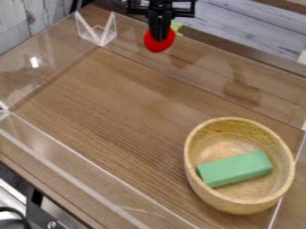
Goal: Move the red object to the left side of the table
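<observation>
The red object (158, 38) is a small rounded red toy with a yellow-green leafy tip, hanging at the far top centre of the table (120, 116). My black gripper (158, 32) points down from the top edge of the view and is shut on the red object, holding it just above the wood near the back wall. The fingertips are visible in front of the toy.
A wooden bowl (239, 165) with a green rectangular block (234, 169) inside stands at the near right. Low clear acrylic walls (96, 31) border the tabletop, with a folded corner piece at the back left.
</observation>
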`<state>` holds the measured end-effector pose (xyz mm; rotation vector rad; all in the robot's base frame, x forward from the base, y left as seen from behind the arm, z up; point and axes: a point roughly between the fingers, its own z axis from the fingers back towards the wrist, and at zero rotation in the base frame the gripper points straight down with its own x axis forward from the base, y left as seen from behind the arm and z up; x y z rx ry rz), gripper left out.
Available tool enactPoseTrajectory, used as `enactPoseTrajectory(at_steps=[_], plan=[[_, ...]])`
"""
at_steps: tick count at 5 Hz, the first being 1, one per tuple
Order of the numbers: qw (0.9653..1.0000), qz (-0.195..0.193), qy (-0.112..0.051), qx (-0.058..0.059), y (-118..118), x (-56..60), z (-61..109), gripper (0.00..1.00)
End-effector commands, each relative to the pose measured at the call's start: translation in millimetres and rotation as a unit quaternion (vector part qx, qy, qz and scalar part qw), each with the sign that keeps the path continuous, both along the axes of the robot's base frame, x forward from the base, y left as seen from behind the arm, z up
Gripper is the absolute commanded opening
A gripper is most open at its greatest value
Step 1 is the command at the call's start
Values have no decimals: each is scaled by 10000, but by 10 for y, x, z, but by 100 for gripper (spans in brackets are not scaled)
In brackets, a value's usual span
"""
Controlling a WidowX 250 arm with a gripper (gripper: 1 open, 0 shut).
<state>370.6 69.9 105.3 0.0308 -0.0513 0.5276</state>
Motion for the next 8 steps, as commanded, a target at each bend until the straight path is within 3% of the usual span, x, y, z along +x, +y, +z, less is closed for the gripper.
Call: enactPoseTrajectory(at_steps=[1, 3, 5, 6, 8], plan=[[9994, 304, -190, 23, 58, -13, 33, 0], [9994, 110, -251, -195, -150, -17, -90, 0], [9946, 753, -499, -514, -180, -143, 133, 0], [9918, 859, -656, -689, -56, -104, 374, 0], [9916, 969, -678, -524, 529, -333, 275, 0]])
